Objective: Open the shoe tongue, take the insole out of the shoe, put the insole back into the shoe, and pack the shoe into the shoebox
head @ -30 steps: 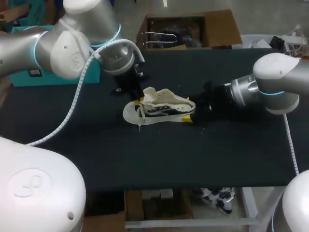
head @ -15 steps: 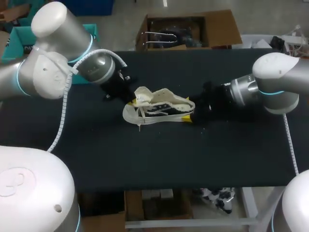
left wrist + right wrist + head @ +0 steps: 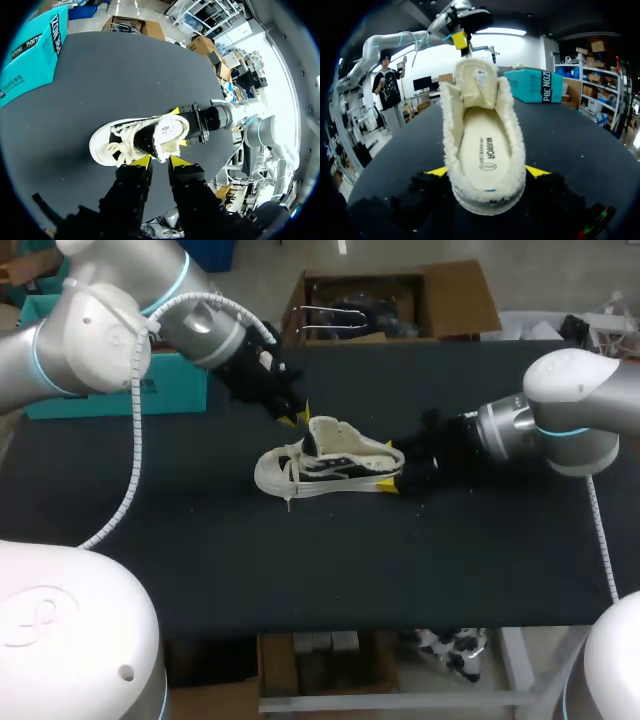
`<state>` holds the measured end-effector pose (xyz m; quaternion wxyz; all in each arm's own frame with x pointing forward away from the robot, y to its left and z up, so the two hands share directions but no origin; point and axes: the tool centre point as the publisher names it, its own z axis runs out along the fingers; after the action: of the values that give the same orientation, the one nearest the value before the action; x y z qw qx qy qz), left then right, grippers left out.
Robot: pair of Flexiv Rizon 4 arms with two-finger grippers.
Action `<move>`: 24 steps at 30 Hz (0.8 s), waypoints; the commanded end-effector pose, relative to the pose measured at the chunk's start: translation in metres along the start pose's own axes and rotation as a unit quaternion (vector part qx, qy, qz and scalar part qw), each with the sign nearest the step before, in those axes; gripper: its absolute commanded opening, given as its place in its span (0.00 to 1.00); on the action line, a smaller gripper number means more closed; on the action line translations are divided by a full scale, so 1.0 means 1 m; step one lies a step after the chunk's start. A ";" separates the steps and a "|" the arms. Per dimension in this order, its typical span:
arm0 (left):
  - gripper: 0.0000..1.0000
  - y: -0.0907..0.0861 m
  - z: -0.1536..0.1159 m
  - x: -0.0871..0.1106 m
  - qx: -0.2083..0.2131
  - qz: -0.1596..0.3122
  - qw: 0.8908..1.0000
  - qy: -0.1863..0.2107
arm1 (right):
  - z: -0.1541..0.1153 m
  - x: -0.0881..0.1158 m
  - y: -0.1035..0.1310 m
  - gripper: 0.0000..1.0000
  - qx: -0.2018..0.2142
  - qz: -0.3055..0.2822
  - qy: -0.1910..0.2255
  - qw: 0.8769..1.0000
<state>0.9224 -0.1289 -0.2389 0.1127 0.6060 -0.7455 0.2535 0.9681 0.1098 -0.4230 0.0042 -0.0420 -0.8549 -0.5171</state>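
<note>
The shoe (image 3: 330,465) rests at the middle of the desk (image 3: 300,570), toe pointing toward our left side. Our right end effector (image 3: 392,468) clamps the heel from both sides, its fingers spread to the heel's width. The tongue (image 3: 476,85) stands raised, and the insole (image 3: 482,147) lies flat inside the shoe. Our left end effector (image 3: 159,162) hangs just beside the tongue on the shoe's far side, fingers a narrow gap apart, gripping nothing. The teal box (image 3: 30,50) sits at the desk's far left, well apart from the shoe.
</note>
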 end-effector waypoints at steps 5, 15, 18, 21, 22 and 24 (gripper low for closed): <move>0.00 -0.023 -0.006 0.029 -0.204 0.302 0.926 -0.097 | 0.000 -0.003 -0.005 0.00 -0.002 -0.001 0.002 1.000; 0.00 -0.022 0.007 0.034 -0.372 0.647 0.661 -0.076 | 0.000 -0.003 -0.005 0.00 -0.002 -0.001 0.002 1.000; 0.00 -0.022 0.007 0.034 -0.372 0.647 0.661 -0.076 | 0.000 -0.003 -0.005 0.00 -0.002 -0.001 0.002 1.000; 0.00 -0.022 0.007 0.034 -0.372 0.647 0.661 -0.076 | 0.000 -0.003 -0.005 0.00 -0.002 -0.001 0.002 1.000; 0.00 -0.022 0.007 0.034 -0.372 0.647 0.661 -0.076 | 0.000 -0.003 -0.005 0.00 -0.002 -0.001 0.002 1.000; 0.00 -0.022 0.007 0.034 -0.372 0.647 0.661 -0.076 | 0.000 -0.003 -0.005 0.00 -0.002 -0.001 0.002 1.000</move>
<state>0.9313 -0.1615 -0.2254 0.0686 0.2890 -0.9467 0.1249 0.9681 0.1097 -0.4230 0.0041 -0.0420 -0.8548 -0.5172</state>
